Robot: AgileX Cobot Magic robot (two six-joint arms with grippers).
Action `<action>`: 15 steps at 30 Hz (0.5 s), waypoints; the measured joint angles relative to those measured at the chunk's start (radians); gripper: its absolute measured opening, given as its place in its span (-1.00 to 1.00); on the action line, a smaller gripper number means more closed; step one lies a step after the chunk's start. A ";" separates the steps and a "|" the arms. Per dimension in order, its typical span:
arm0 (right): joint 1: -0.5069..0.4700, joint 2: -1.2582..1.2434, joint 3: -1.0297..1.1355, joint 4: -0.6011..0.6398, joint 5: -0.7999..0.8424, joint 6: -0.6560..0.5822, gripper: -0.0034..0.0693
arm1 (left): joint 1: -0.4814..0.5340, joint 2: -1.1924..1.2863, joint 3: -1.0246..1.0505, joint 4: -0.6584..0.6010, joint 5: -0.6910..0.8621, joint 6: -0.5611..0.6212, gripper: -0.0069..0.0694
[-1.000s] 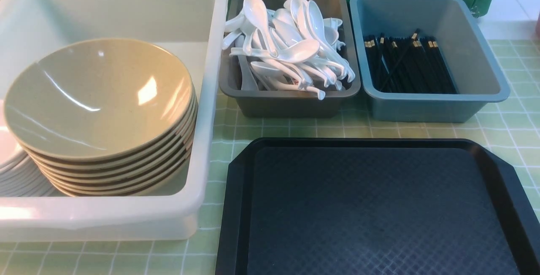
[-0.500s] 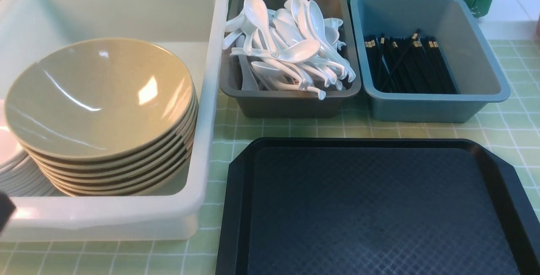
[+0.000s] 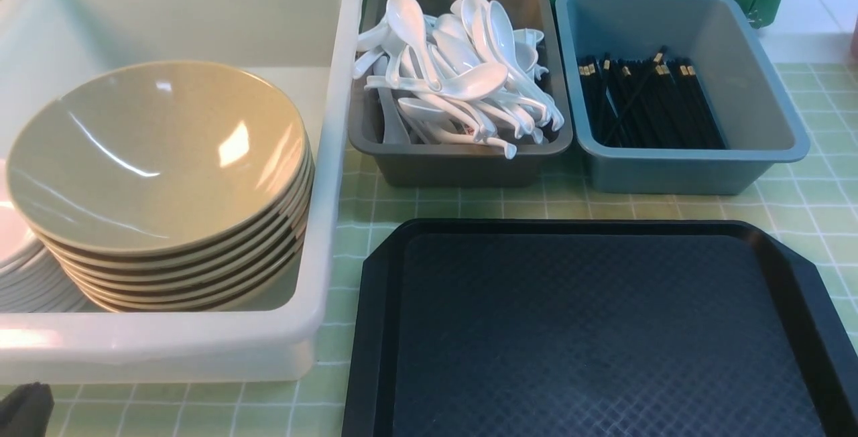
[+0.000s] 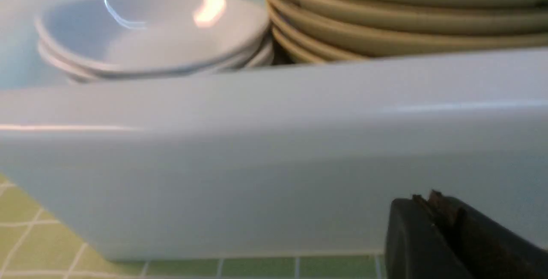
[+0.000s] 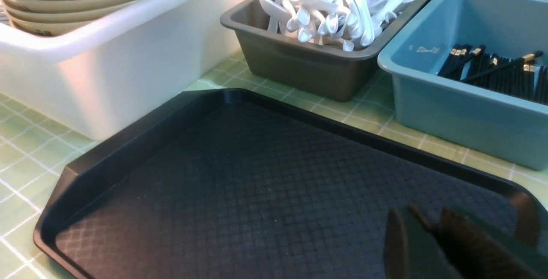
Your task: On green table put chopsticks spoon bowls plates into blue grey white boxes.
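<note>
Green checked surface [image 3: 469, 209] holds three bins — olive bowls [image 3: 157, 155] and white plates [image 4: 150, 26] in the white tub [image 3: 201, 346], white spoons [image 3: 462, 75] in grey, black chopsticks [image 3: 647, 102] in blue. Everything looks sorted. Left hand [image 4: 432, 217] is together; right hand [image 5: 428, 227] barely apart, holding nothing.

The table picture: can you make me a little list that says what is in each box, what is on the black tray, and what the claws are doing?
white tub: stack of bowls, stack of plates beside it
grey box: heap of spoons
blue box: chopsticks
black tray: nothing on it
left claw: shut, holding nothing, by the tub's near wall
right claw: over the tray, holding nothing
</note>
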 joint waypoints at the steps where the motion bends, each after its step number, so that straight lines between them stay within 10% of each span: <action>1: 0.000 0.000 0.000 0.000 0.000 0.000 -0.60 | 0.001 -0.001 0.000 0.000 -0.002 0.000 -0.82; 15: 0.000 0.000 0.000 0.000 0.001 0.000 -0.58 | 0.001 -0.001 0.008 0.000 -0.050 0.000 -0.82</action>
